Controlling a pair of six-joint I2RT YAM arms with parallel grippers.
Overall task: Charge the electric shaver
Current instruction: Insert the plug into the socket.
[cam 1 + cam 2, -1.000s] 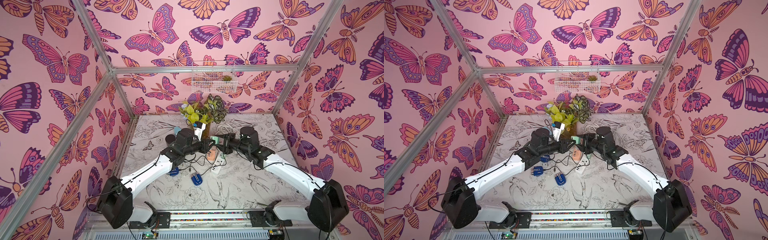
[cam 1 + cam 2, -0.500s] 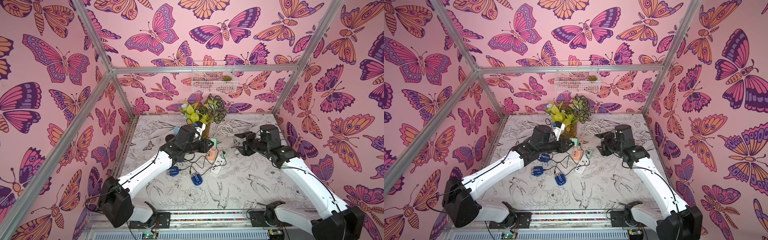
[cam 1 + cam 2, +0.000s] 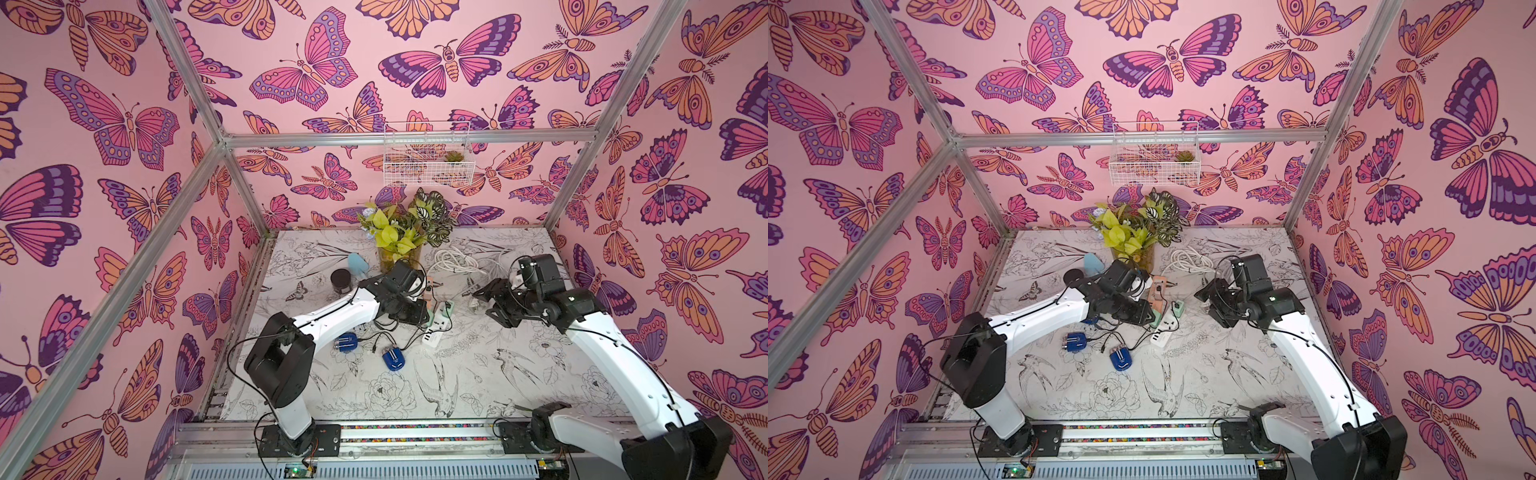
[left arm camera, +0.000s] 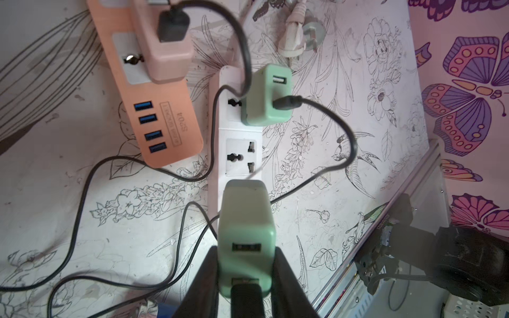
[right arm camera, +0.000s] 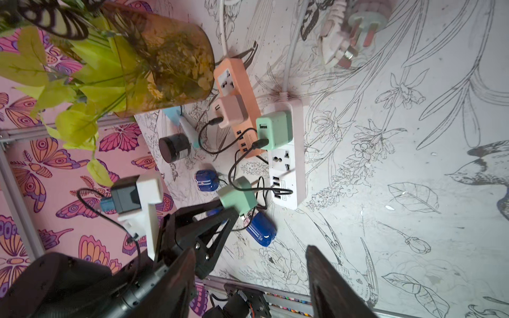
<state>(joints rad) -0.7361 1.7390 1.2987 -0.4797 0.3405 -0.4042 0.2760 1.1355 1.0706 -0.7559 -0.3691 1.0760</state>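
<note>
Three blue electric shavers [image 3: 394, 358] [image 3: 346, 341] lie on the table, each with a thin black cable; two also show clearly in the right wrist view, the nearer shaver [image 5: 261, 228] and the farther shaver [image 5: 205, 180]. My left gripper [image 4: 245, 256] is shut on a mint green USB adapter [image 4: 245, 220] with a black cable plugged into it. The adapter hangs just over the end of the white power strip [image 4: 239, 154]. A second green adapter [image 4: 265, 96] sits plugged into that strip. My right gripper [image 5: 249, 249] stands open and empty, off to the right [image 3: 490, 297].
An orange power strip [image 4: 154, 110] with a pink adapter [image 4: 165, 52] lies beside the white one. Behind stand a vase of plants [image 3: 401, 253], a black jar [image 3: 341, 280] and a coil of white cable [image 3: 455, 259]. A loose white plug [image 4: 296, 35] lies near.
My right gripper has let go beside the left gripper, opened, and drawn back to the right. The left gripper keeps the green adapter and has come down.
</note>
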